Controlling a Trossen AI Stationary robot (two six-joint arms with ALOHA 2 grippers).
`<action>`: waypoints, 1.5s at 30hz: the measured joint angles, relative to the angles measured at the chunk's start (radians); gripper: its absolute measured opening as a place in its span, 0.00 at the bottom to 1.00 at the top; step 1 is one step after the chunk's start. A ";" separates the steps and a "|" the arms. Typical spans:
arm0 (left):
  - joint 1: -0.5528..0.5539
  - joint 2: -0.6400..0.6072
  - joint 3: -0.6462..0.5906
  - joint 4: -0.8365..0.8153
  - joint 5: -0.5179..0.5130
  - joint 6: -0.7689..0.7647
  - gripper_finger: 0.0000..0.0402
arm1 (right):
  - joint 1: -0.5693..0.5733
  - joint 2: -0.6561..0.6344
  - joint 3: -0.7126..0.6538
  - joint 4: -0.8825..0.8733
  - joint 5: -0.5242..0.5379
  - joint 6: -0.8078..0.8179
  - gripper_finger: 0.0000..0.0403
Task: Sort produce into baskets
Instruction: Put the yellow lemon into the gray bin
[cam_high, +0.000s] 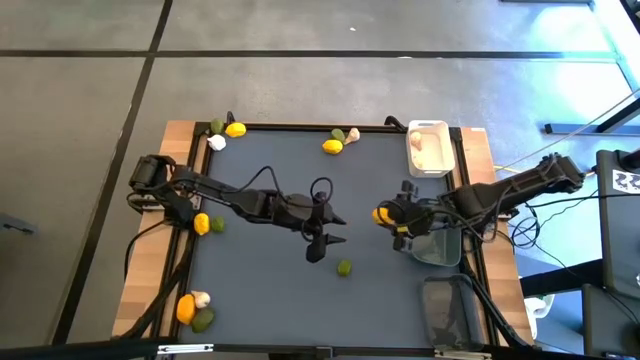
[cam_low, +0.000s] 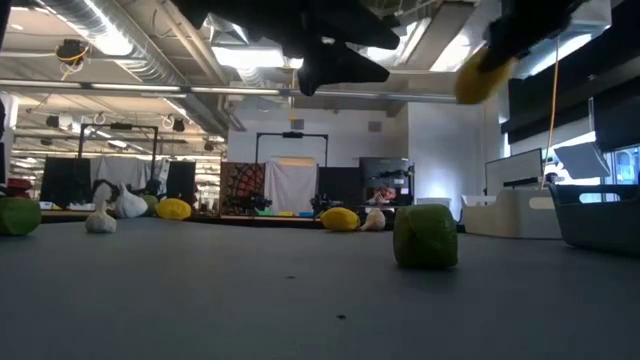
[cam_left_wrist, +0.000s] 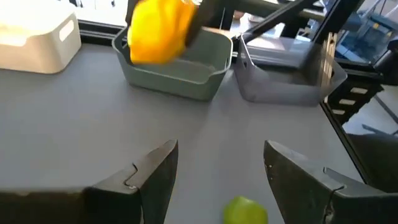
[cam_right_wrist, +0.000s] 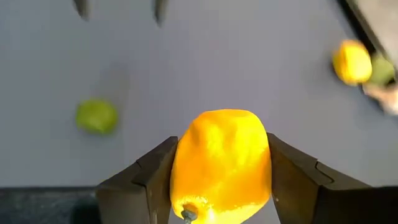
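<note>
Left claw agape (right claw clamped)

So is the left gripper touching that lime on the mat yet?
Apart. The left wrist view shows the left gripper open with bare mat between its fingers and the lime; the low view shows the lime sitting alone, the arm well above it.

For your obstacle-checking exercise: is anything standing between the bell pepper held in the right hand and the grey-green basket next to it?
Nothing visible. The right hand holds the yellow bell pepper raised beside the dark grey-green plastic basket.
</note>
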 joint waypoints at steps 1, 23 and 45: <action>0.000 0.000 0.000 -0.004 0.000 0.000 0.58 | 0.000 -0.001 0.010 -0.059 -0.006 0.029 0.51; -0.004 0.000 0.000 -0.011 -0.003 0.015 0.58 | -0.030 0.000 -0.131 -0.485 -0.194 0.507 0.51; -0.003 0.001 0.000 -0.004 -0.004 0.012 0.58 | -0.285 0.001 -0.323 -0.297 -0.314 0.363 0.51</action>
